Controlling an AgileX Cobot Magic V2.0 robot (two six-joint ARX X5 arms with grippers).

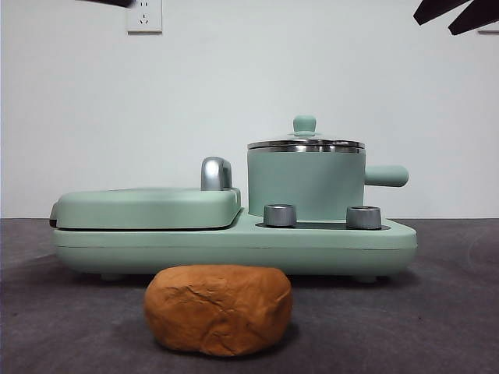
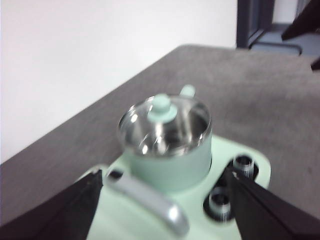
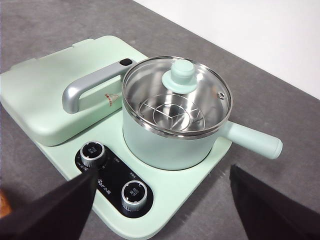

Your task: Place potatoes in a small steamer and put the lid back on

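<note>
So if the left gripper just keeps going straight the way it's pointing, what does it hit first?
Most likely the lid on the steamer: they sit centred between the open left gripper jaws. The view is blurred, so the depth is unclear.

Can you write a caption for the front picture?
Potato waits on the table before the cooker; lid on the steamer.

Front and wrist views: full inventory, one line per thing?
Orange-brown wrinkled potato lump: 1, on the grey table, in front of the appliance.
Mint-green cooker base: 1, on the table.
Small mint-green steamer pot: 1, on the base.
Glass lid with steel rim, green knob: 1, on the pot.
Flat mint-green griddle cover: 1, beside the pot.
Silver dials: 2, on the base.
Wall socket: 1, white.
Left gripper: jaws open, raised near the pot.
Right gripper: jaws open, above the appliance.
</note>
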